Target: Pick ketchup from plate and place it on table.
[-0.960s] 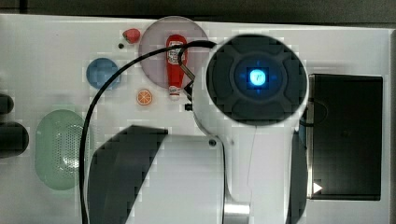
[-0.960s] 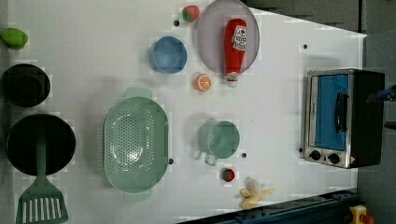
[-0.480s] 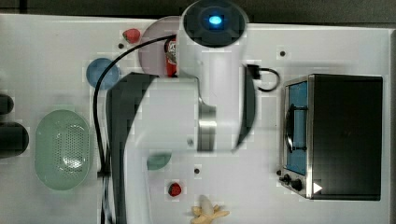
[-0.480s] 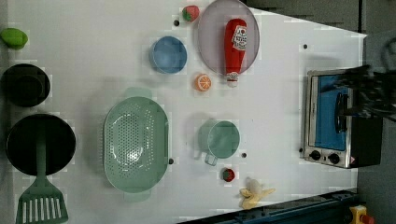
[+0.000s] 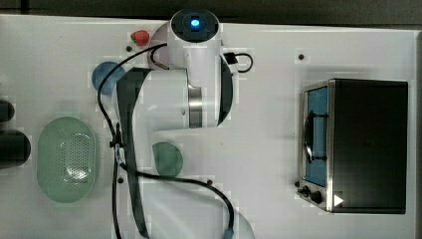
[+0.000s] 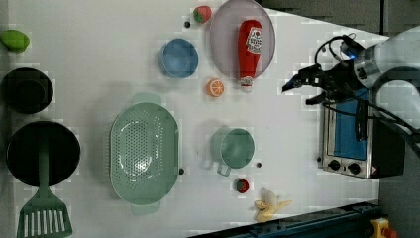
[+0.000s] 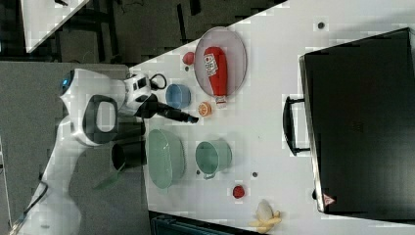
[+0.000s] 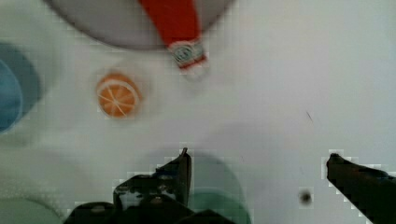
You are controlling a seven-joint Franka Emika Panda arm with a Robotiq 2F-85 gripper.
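The ketchup (image 6: 249, 47) is a red squeeze bottle with a white label, lying flat on the lilac-grey plate (image 6: 223, 44). Its cap pokes past the rim toward an orange slice. The right view shows the ketchup (image 7: 215, 68) on the plate (image 7: 235, 46) too. My gripper (image 6: 295, 96) hangs open above the white table (image 6: 99, 49), to the left view's right of the plate and apart from the bottle. In the wrist view the ketchup (image 8: 175, 23) lies well beyond my gripper (image 8: 259, 161), whose jaws stand wide with nothing between them.
An orange slice (image 6: 215, 88), a blue bowl (image 6: 179, 58) and a strawberry (image 6: 201, 14) sit close to the plate. A green cup (image 6: 233, 148) and green basket (image 6: 143, 153) lie further off. A toaster oven (image 6: 354, 144) stands to the top view's right of my arm. Black pans (image 6: 42, 153) line the left view's left edge.
My arm has swung in from the left view's right edge toward the plate. In the top view it now covers the plate and bottle. The jaws stayed open.
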